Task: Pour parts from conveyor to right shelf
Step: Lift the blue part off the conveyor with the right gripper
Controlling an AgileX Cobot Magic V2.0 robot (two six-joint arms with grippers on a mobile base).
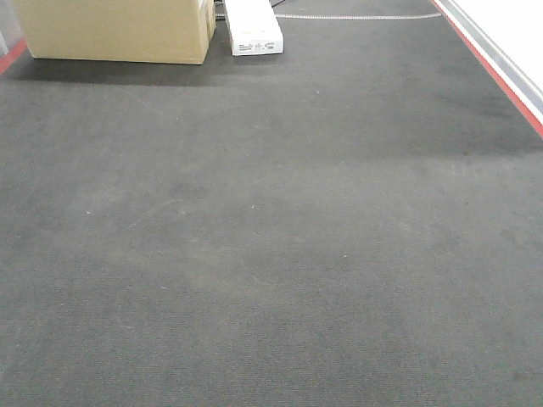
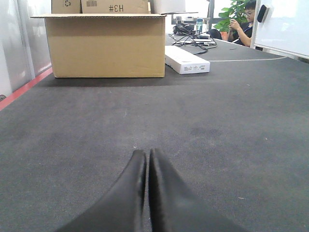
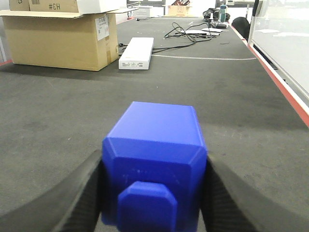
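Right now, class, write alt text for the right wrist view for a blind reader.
The right tool grips a small bright-blue plastic block over a dark-grey felt-like belt; a tan cardboard box and flat white box lie beyond.

The cardboard box (image 1: pixel 114 30) and the white box (image 1: pixel 253 30) beside it are cut off by the front view's top edge, and the white box's label print is too small to read. In the left wrist view the left end effector (image 2: pixel 147 155) runs off the bottom edge, with only its closed tips showing. A person (image 2: pixel 241 24) far back is small and partly covered by a whiteboard (image 2: pixel 282 24). In the right wrist view the blue block (image 3: pixel 154 150) is slightly blurred and cropped below, and it hides the inner faces of the right end effector (image 3: pixel 154 159) clamping it.
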